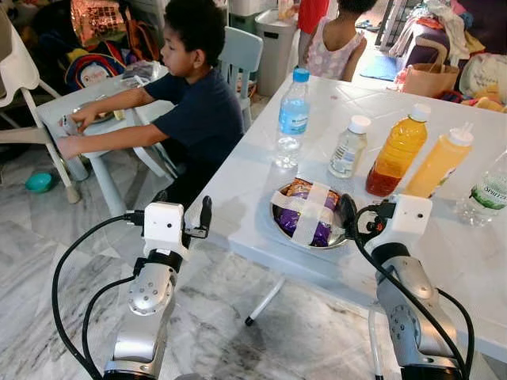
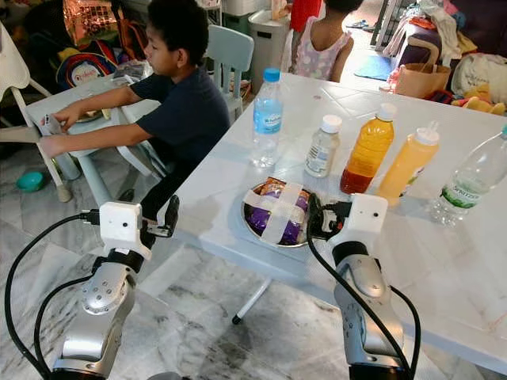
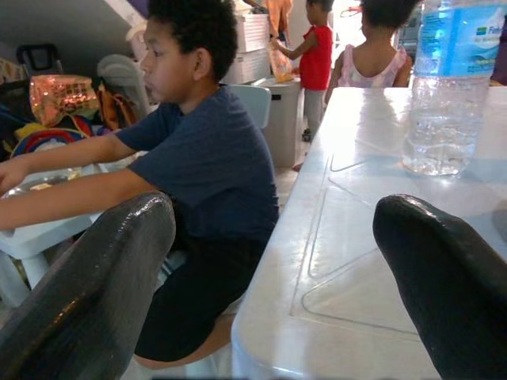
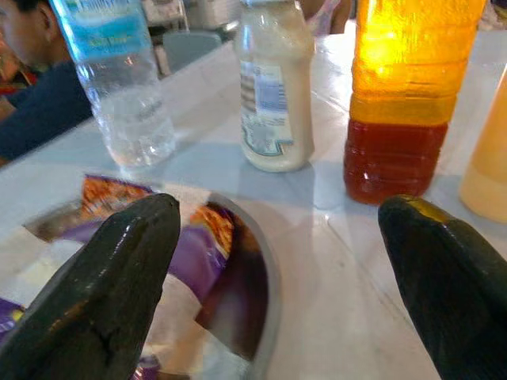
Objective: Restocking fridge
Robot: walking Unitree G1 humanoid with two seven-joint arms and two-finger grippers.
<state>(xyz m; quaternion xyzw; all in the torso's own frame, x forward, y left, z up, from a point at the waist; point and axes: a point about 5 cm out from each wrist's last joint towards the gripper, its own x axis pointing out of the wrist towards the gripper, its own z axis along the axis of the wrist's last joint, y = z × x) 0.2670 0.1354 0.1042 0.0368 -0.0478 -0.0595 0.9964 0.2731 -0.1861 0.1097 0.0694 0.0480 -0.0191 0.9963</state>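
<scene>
A metal bowl (image 1: 279,224) holding a purple snack packet (image 1: 305,215) crossed with white tape sits near the front edge of the white table (image 1: 238,186). Behind it stand a blue-capped water bottle (image 1: 293,117), a small white-capped bottle (image 1: 348,147), an amber juice bottle (image 1: 398,150) and an orange squeeze bottle (image 1: 440,161). My right gripper (image 1: 356,218) is open at the bowl's right rim (image 4: 265,273), pointing toward the bottles. My left gripper (image 1: 202,222) is open just off the table's left front corner (image 3: 317,293), holding nothing.
A seated person in a dark blue shirt (image 1: 204,111) leans over a small white table (image 1: 95,131) close to my left. Another person in a pink top (image 1: 337,47) stands beyond the table. A clear bottle (image 1: 491,190) stands at the right edge. Marble floor lies below.
</scene>
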